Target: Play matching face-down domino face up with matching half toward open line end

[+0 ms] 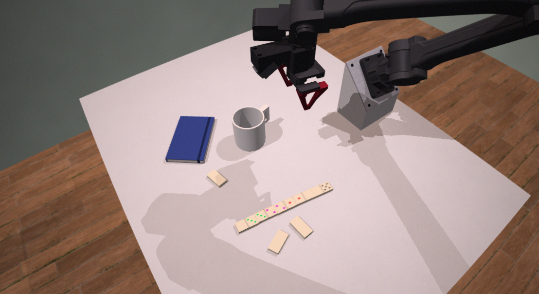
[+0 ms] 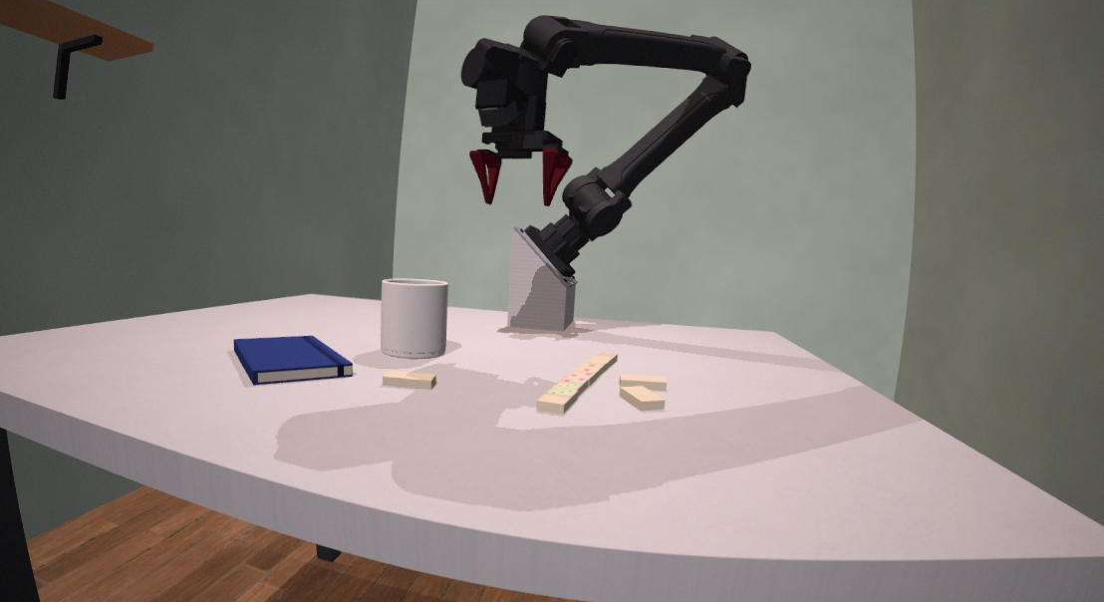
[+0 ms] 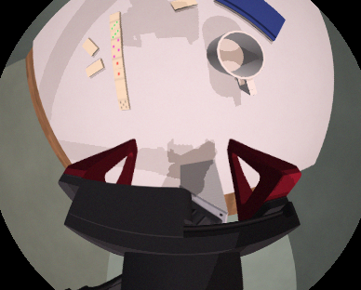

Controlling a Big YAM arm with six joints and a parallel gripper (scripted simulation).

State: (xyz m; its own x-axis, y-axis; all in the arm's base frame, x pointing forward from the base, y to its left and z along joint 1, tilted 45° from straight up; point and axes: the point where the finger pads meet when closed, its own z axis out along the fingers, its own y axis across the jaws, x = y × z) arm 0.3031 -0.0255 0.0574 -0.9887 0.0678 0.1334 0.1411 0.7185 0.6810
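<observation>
A straight line of several face-up dominoes (image 1: pixel 312 193) (image 2: pixel 551 403) (image 3: pixel 120 88) lies flat. One end half is blank; the other, nearer the arm's base, shows five dark pips. Three dominoes lie apart with plain tops up. One (image 1: pixel 216 177) (image 2: pixel 409 380) (image 3: pixel 184 6) is near the notebook. Another (image 1: pixel 301 227) (image 2: pixel 643 382) (image 3: pixel 95 68) lies beside the line, on the side away from the mug. The third (image 1: pixel 278 241) (image 2: pixel 642 398) (image 3: pixel 90 46) lies close to that one, nearer the blank end. My gripper (image 1: pixel 297 97) (image 2: pixel 517 203) (image 3: pixel 181 144) is open and empty, high above the table near the base.
A grey mug (image 1: pixel 249 133) (image 2: pixel 414 320) (image 3: pixel 252 60) stands between the notebook and the arm's base, its handle toward the base side. A blue notebook (image 1: pixel 190 139) (image 2: pixel 289 354) (image 3: pixel 257 14) lies flat beyond it. The arm's grey base block (image 1: pixel 358 107) (image 2: pixel 533 304) stands at the table's back.
</observation>
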